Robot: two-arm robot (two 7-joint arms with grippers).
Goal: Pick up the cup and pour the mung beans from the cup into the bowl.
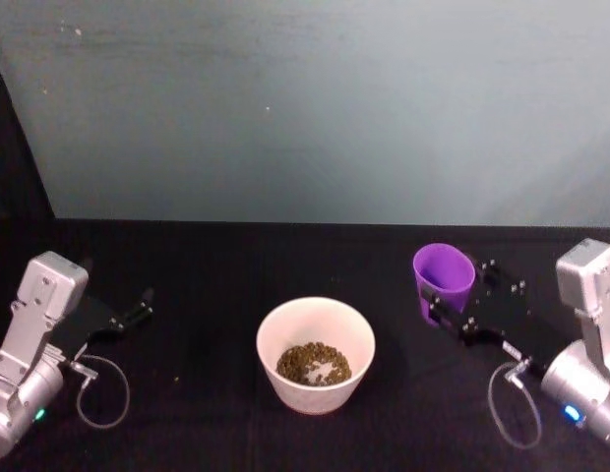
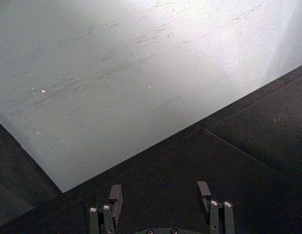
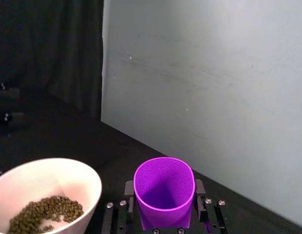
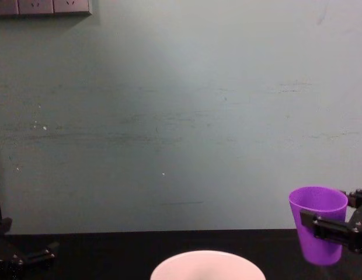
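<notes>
- The left gripper is sitting idle at the left of the black counter, its fingers spread apart and holding nothing.
- The bowl is standing at the counter's middle with mung beans lying in its bottom.
- The right gripper is clasping the cup upright, just right of the bowl, a finger pressing each side; the cup is looking empty inside.

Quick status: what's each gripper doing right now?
Left gripper: open, holding nothing, parked at the table's left side.
Right gripper: shut on the purple cup, upright, right of the bowl.
</notes>
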